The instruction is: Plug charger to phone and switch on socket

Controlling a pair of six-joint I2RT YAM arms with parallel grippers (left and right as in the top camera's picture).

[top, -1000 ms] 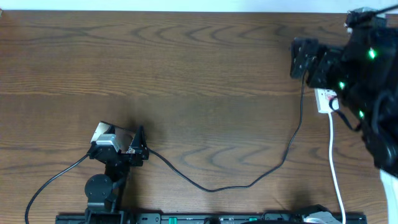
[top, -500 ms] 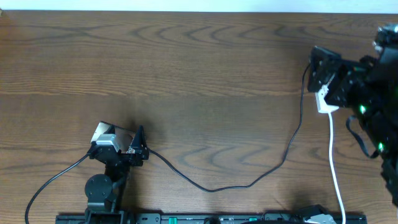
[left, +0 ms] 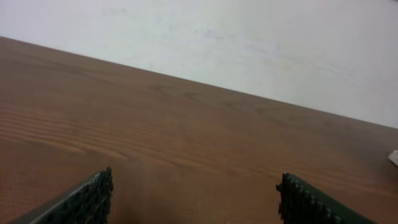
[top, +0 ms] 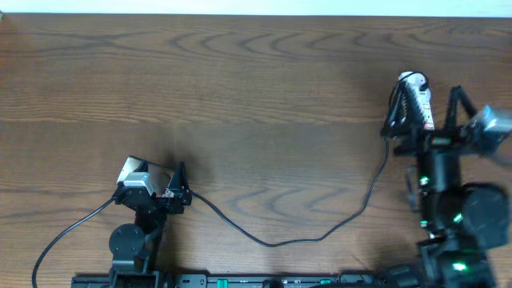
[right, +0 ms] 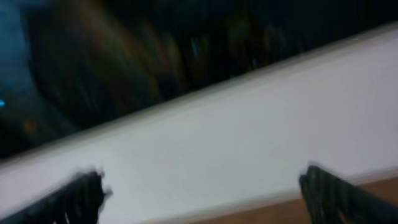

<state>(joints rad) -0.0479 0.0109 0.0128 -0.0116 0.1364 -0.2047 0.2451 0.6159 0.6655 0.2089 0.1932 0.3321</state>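
The charger point(top: 272, 244), a thin black cable, runs from beside my left arm in a long loop across the table and up to the socket point(top: 417, 94), a white strip with red marks at the far right. My right gripper point(top: 424, 108) hangs open, its fingers point(top: 393, 112) seen on either side of the socket from overhead. The right wrist view is blurred; my right gripper point(right: 202, 180) has only wall and table edge in its gap. My left gripper point(top: 156, 166) rests open near the front left. The left wrist view shows bare wood ahead of it. The phone is partly hidden under my left gripper.
The brown wooden table point(top: 256, 88) ends at a white wall point(left: 249, 43) along its far edge. A black rail point(top: 240, 281) runs along the front edge. The right arm's body point(top: 456, 216) covers the front right corner.
The right arm has swung back from the far right toward the front edge, uncovering the socket, and now covers the white cord. The left arm and the charger cable have not moved.
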